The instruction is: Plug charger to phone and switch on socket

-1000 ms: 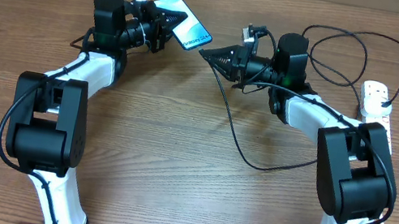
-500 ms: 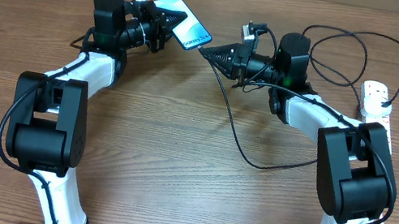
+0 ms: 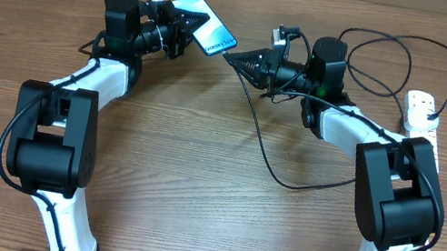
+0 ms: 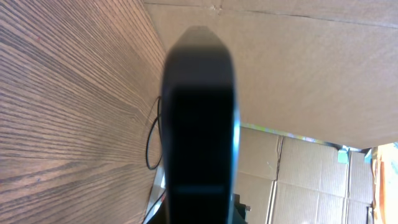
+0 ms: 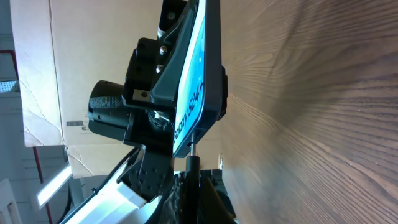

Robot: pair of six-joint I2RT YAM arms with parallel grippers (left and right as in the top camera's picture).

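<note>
- left gripper [image 3: 192, 30], what is it doing?
- it is clenched on the phone [image 3: 208, 29], holding it up off the table [image 3: 190, 212] near the far edge, tilted, with the lit blue screen facing up and toward the right arm.
- and the right gripper [image 3: 234, 57]?
- clamped on the charger [image 3: 265, 142] just behind its connector tip [image 5: 194, 149]. its fingers [image 5: 186, 190] point left, straight at the lower end of the phone.
- is the tip in the phone?
- the right wrist view shows the tip meeting the phone's bottom edge, with the blue screen [image 5: 196, 81] right above it. whether it is seated inside the port, i cannot tell.
- what does the left wrist view give?
- mostly a dark blurred shape, the phone [image 4: 199, 124] seen close up, with a thin loop of black cable [image 4: 151, 140] on the wood behind it and cardboard boxes [image 4: 298, 186] beyond.
- where does the cable run?
- from the right gripper it drops to the table, curves along the wood in front of the right arm, then loops around the far side toward the socket [image 3: 417, 118].
- and the socket?
- it lies at the right edge of the table, beside the right arm. a black plug [image 3: 428, 106] sits on it. the switch is too small to read.
</note>
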